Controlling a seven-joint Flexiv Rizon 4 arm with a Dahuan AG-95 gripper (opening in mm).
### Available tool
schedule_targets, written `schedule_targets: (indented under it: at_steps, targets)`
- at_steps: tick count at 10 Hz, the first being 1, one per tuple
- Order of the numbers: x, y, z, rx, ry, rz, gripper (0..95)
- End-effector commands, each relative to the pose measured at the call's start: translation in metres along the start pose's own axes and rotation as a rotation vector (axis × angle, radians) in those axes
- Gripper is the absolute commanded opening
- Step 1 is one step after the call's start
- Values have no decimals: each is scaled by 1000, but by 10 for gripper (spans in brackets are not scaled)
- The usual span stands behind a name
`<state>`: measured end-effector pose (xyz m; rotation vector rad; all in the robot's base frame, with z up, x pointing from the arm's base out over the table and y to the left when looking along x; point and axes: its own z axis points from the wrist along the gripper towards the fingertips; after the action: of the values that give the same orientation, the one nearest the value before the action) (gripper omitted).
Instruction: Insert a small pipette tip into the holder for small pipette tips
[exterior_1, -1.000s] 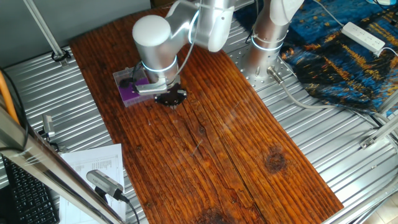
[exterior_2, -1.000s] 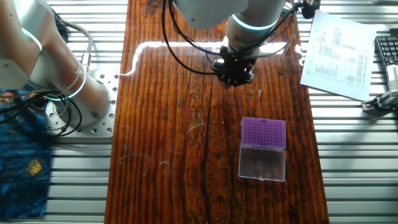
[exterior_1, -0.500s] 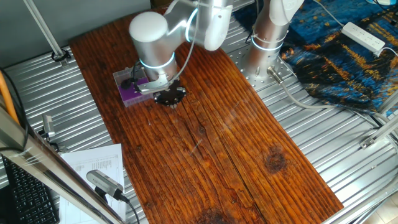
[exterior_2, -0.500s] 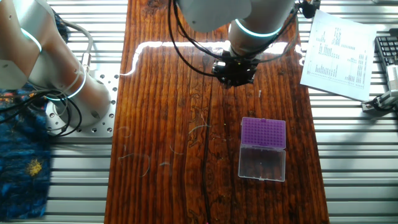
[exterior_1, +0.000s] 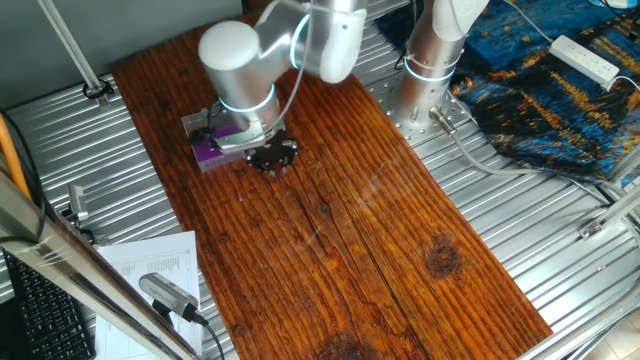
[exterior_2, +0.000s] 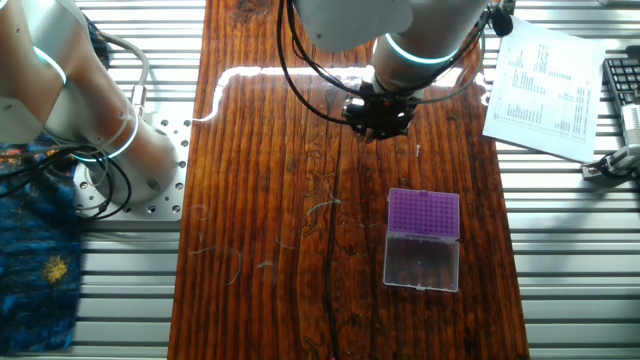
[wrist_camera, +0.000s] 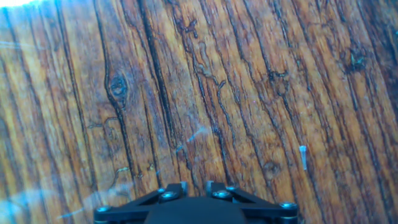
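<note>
While the black two-finger gripper (exterior_2: 379, 118) hangs low over the dark, grainy wooden board (exterior_2: 270, 200), the hand view shows both black fingers at the bottom edge, their tips a narrow gap apart, and nothing can be seen held between them. The small pipette tip (wrist_camera: 303, 157), a thin pale translucent sliver, lies flat on the wood ahead of the fingers and off to their right, clear of them; in the other fixed view it shows as a faint pale fleck (exterior_2: 418, 151) just beside the gripper. The holder for small pipette tips (exterior_2: 423, 238), a clear rectangular plastic box with a bright purple perforated rack on top, sits on the same board beyond the tip, apart from the fingers. In one fixed view the silver arm (exterior_1: 240, 60) hides part of that purple box (exterior_1: 209, 150), and the gripper (exterior_1: 273, 157) sits just beside it.
</note>
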<state>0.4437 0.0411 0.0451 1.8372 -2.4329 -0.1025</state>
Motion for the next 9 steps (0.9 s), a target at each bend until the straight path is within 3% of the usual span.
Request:
schedule_targets:
  at_steps: [1, 4, 5, 6, 7, 9]
  targets:
    - [0, 0, 0, 33, 20, -113, 190]
    - [0, 0, 0, 50, 20, -161, 190]
    - [0, 0, 0, 49, 19, -168, 0]
    - [0, 0, 0, 47, 14, -160, 190]
    - [0, 0, 0, 47, 14, -152, 0]
    - [0, -2, -1, 50, 8, -146, 0]
